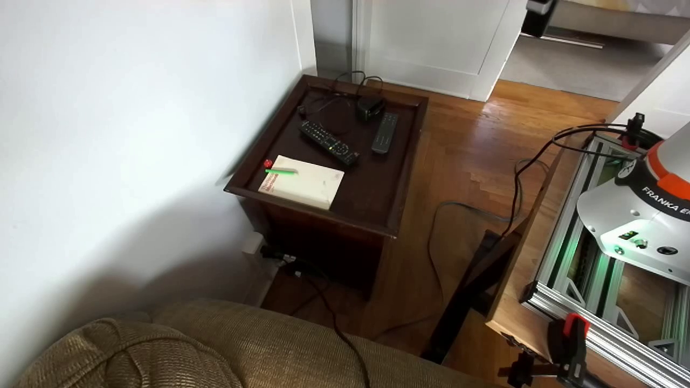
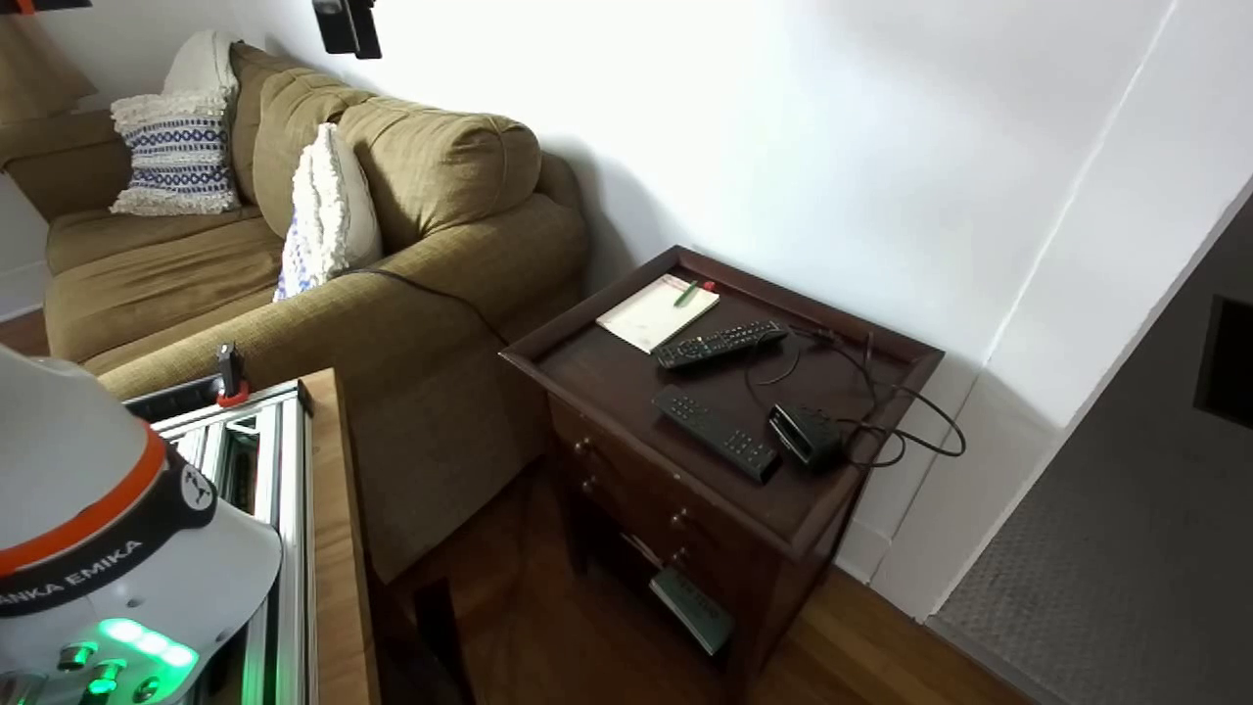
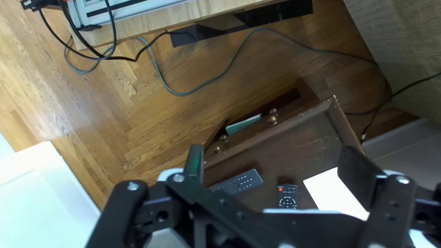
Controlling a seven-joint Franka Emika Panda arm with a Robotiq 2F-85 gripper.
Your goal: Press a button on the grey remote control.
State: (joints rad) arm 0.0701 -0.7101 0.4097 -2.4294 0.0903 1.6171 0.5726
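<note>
Whole worktop (image 1: pixel 369 182) in both exterior views, looking down from opposite ends; wrist view, steeply down, catches part.

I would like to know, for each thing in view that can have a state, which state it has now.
Gripper: open
Grey remote: lying buttons up, not touched
Black remote: lying buttons up
Booklet: lying flat
Green pen: lying on the booklet
Drawers: look shut
Base lights: lit green

White wall (image 1: pixel 151 108), wood floor (image 1: pixel 458 145); brown sofa (image 2: pixel 440 392) near dark table (image 1: pixel 372 188).
</note>
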